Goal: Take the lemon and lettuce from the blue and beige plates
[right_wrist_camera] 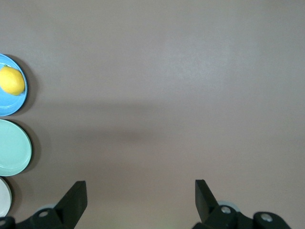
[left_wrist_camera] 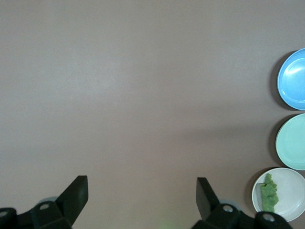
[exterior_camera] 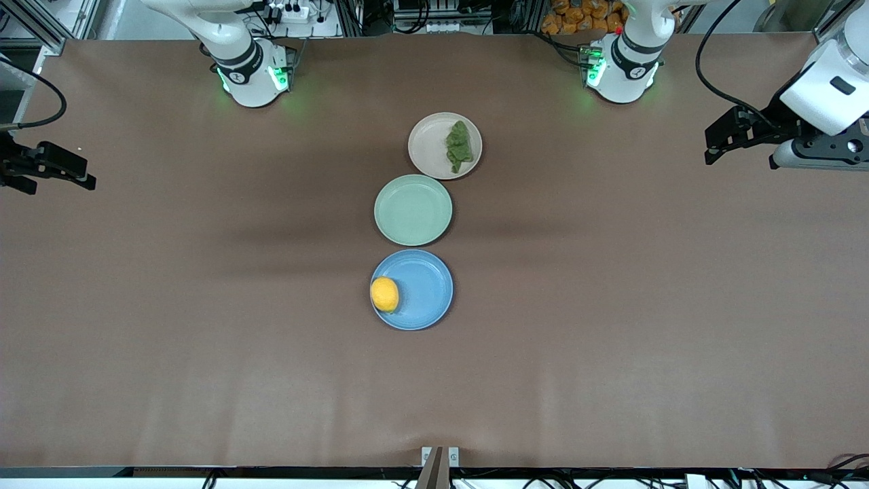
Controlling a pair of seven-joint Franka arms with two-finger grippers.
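The yellow lemon (exterior_camera: pixel 384 294) lies on the sky blue plate (exterior_camera: pixel 424 292), at its rim toward the right arm's end. The dark green lettuce (exterior_camera: pixel 459 146) lies on the beige plate (exterior_camera: pixel 428 146), farthest from the front camera. My left gripper (exterior_camera: pixel 709 148) is open and empty, held above the table's left-arm end. My right gripper (exterior_camera: pixel 87 178) is open and empty above the table's right-arm end. The left wrist view shows the lettuce (left_wrist_camera: pixel 269 193), the beige plate (left_wrist_camera: pixel 290 191) and the blue plate (left_wrist_camera: pixel 294 78). The right wrist view shows the lemon (right_wrist_camera: pixel 12 80) on the blue plate (right_wrist_camera: pixel 9 102).
A pale mint-green plate (exterior_camera: pixel 413 209) sits empty between the beige and blue plates, close to both; it also shows in the left wrist view (left_wrist_camera: pixel 291 141) and the right wrist view (right_wrist_camera: pixel 13 148). The three plates form a row at the middle of the brown table (exterior_camera: pixel 204 305).
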